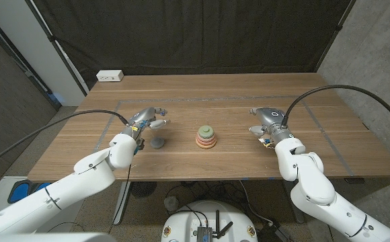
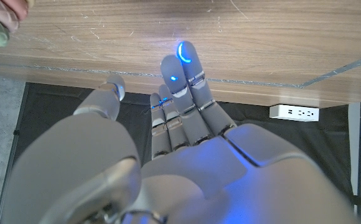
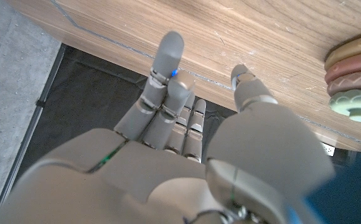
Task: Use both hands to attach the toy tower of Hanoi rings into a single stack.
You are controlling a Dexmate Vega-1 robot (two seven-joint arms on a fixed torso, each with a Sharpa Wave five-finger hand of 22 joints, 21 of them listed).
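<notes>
Not yet done: ring stack (image 1: pixel 206 136) incomplete at surface centre, left hand (image 1: pixel 148 119) & right hand (image 1: pixel 265 121) both spread, holding nothing—next add the loose grey piece.

Site: lab-type test room | black curtain (image 1: pixel 195 33) hanging behind wooden table (image 1: pixel 235 87) | white power strip (image 1: pixel 109 76) sitting at table edge | grey concrete wall (image 1: pixel 376 47) showing
</notes>
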